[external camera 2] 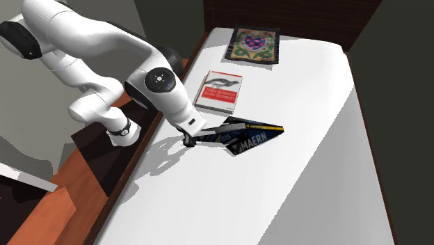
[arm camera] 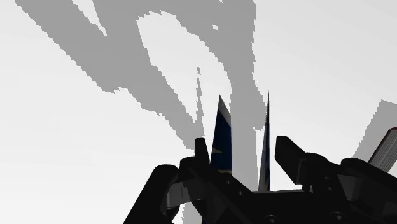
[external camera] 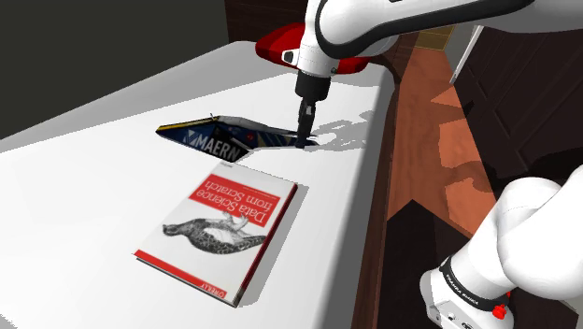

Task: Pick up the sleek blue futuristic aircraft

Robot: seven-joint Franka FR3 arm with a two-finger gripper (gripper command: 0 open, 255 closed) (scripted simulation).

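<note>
The dark blue aircraft (external camera: 220, 135) lies on the white table (external camera: 84, 187), at 12 o'clock from the red-and-white book (external camera: 220, 234) in the shoulder view. The black gripper (external camera: 305, 140) is down at the aircraft's 3 o'clock end. In the wrist view its 2 fingers (arm camera: 202, 149) stand apart, straddling 2 thin upright fins. 1 is just beside the blue fin, and the other has a gap showing.
</note>
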